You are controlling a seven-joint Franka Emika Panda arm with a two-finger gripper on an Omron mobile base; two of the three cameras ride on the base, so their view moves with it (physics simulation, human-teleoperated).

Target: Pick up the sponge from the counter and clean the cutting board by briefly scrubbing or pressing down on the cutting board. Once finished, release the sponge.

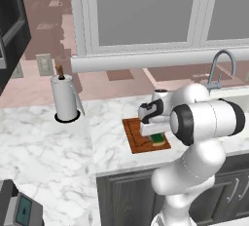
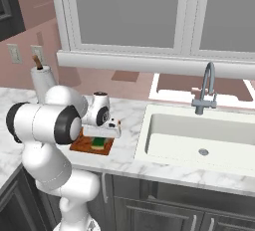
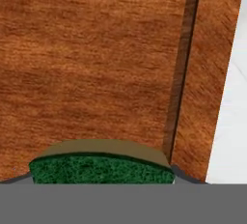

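The reddish-brown cutting board lies on the white marble counter near its front edge. The green-topped sponge rests on the board's right part. My gripper reaches straight down onto the sponge, seemingly shut on it. In the hand view the sponge sits at the bottom between the finger tips, flat against the board, whose groove runs just to its right. The fingers are mostly hidden.
A paper towel holder stands at the back left of the board. A white sink with a grey faucet lies to the right. Bare marble borders the board's right edge.
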